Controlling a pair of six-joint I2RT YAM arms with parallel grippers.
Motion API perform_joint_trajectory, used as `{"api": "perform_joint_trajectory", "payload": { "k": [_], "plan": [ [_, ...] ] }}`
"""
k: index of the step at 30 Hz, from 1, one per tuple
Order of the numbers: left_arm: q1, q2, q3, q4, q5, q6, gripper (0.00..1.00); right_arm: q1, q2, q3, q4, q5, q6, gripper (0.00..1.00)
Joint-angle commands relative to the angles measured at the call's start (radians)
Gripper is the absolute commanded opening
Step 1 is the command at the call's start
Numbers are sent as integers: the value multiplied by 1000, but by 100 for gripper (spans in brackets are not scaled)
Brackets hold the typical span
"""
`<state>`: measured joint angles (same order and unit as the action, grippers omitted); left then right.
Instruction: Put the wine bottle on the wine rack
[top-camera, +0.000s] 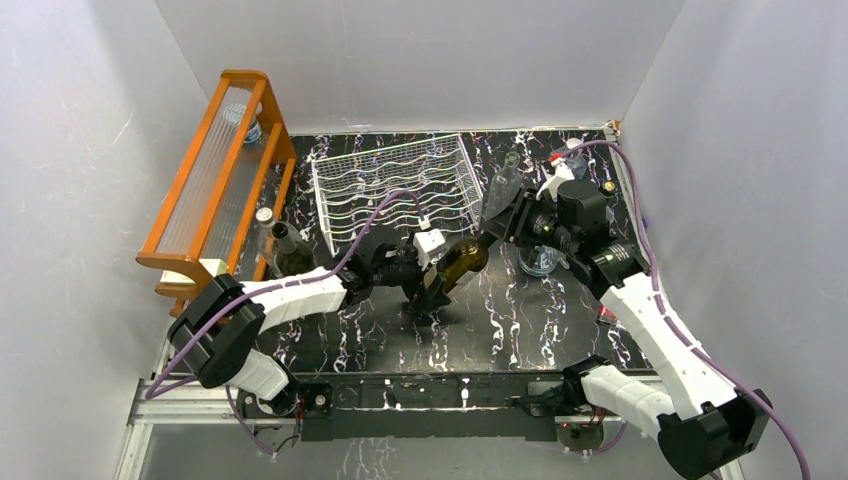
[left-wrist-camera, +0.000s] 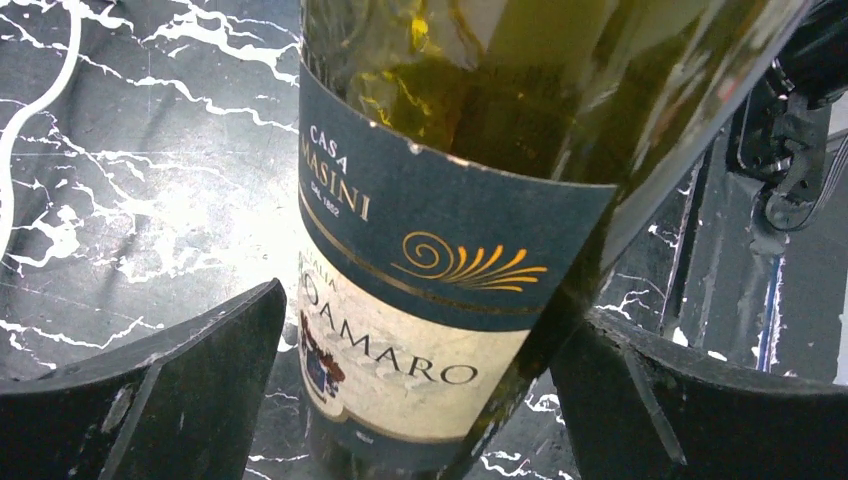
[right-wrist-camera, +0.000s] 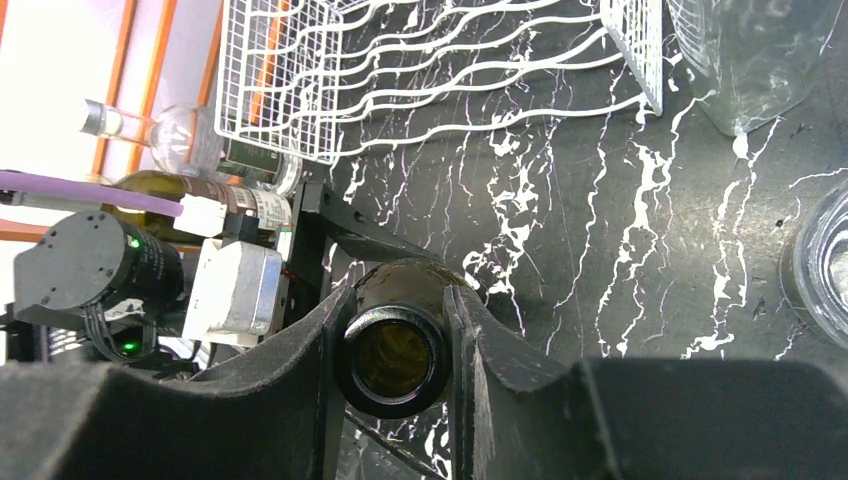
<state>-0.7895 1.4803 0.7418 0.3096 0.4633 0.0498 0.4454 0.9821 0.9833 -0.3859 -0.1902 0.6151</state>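
Only the right wrist view showed the right gripper (right-wrist-camera: 397, 300) clamped on the mouth of the wine bottle (right-wrist-camera: 392, 362). Only the left wrist view showed the left gripper (left-wrist-camera: 435, 310) spread wide about the label (a sliver of table (left-wrist-camera: 150, 200) beside one finger). Overhead, the bottle hung tilted over black marbling, with the wine rack (top-camera: 395, 185) at its 11 o'clock and white walls (top-camera: 400, 60) around.

My white-and-black left arm (top-camera: 290, 295) reaches low and to the right. Its black two-finger left gripper (left-wrist-camera: 435, 305) is spread wide around the lower body of the dark green glass wine bottle (top-camera: 462, 262), with a sliver of gap at one finger. My right arm (top-camera: 660, 340) bends inward, and its black right gripper (right-wrist-camera: 397, 305) is clamped on the bottle's neck.
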Motion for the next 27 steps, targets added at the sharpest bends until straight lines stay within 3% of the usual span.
{"api": "perform_joint_trajectory", "payload": {
  "k": [1, 9, 11, 15, 18, 27],
  "plan": [
    [-5, -52, -45, 192, 37, -38, 98, 4, -67, 30, 157, -75, 108, 0],
    [-5, -95, -70, 209, 123, 20, 98, 4, -96, 44, 153, -112, 115, 0],
    [-5, -108, -79, 217, 140, 48, 95, 4, -102, 42, 150, -121, 114, 0],
    [-5, -149, -72, 220, 138, 62, 81, 4, -129, 34, 158, -130, 126, 0],
    [-5, -156, -63, 210, 135, 67, 77, 4, -139, 33, 159, -137, 130, 0],
    [-7, -117, -4, 144, 196, 88, 86, 4, -169, -8, 214, -168, 178, 0]
  ]
}}
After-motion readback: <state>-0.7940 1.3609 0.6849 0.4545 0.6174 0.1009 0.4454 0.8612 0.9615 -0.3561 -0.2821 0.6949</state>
